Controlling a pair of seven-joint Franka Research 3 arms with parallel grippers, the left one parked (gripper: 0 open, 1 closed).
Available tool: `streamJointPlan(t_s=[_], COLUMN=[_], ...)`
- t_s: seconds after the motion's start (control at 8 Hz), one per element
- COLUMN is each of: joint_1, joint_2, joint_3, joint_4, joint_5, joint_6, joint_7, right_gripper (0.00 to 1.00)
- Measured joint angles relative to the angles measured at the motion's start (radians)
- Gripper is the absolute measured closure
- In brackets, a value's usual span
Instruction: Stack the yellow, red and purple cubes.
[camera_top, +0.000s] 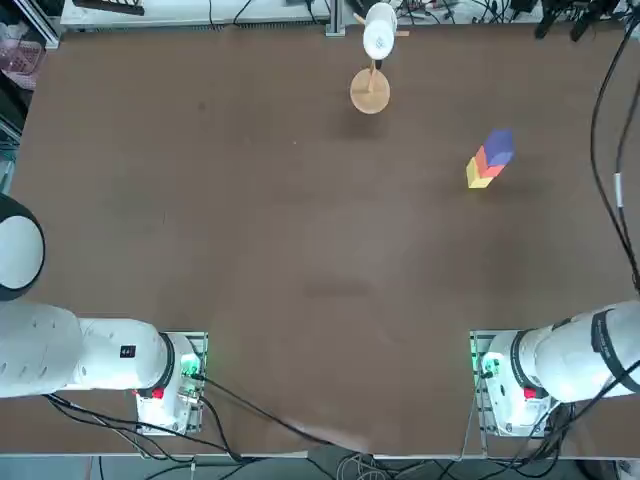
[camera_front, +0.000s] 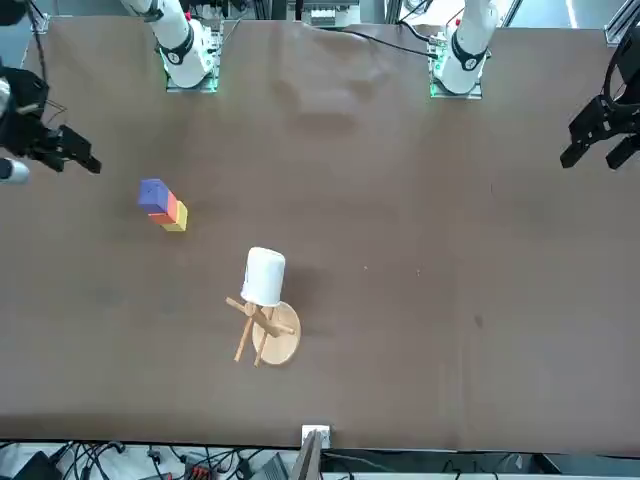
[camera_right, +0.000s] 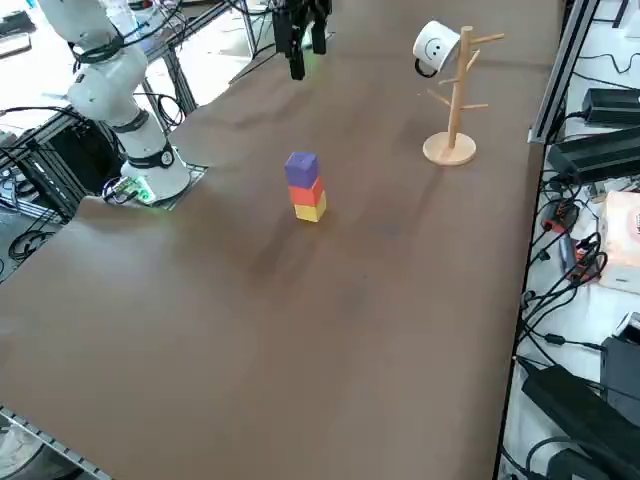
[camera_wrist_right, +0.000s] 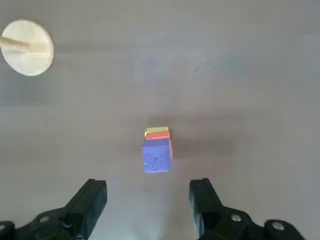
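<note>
Yellow makes the bottom of the stack: the yellow cube (camera_right: 309, 211) sits on the table (camera_top: 300, 230), the red cube (camera_right: 306, 194) rests on it, and the purple cube (camera_right: 302, 169) is on top. All three touch, one above another, in an upright column, its layers turned slightly against each other. The column stands on the robot's right half of the table, well out from the bases of the arms. The right gripper (camera_wrist_right: 148, 186) hangs in the air above the table, clear of the stack, its two black fingers spread wide with nothing between them. Farther out from the robot, and to the left of the cubes, is a wooden stand (camera_right: 455, 110) with a round base and several pegs. A white mug (camera_right: 436, 47) with a dark handle hangs tilted near the top of it, well apart from the cubes.
</note>
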Motion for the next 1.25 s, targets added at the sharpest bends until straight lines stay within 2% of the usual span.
streamJointPlan(t_s=[0.12,0.38,1.25], joint_1=[-0.006,-0.015,-0.019], joint_2=[0.029,0.057,0.065], joint_3=[0.0,-0.001,0.001], joint_4=[0.048,0.069,0.1], joint_5=[0.0,0.0,0.0], joint_6=[-0.016,-0.017,-0.02], joint_7=[0.0,0.0,-0.039], right_gripper=[0.0,0.0,0.0])
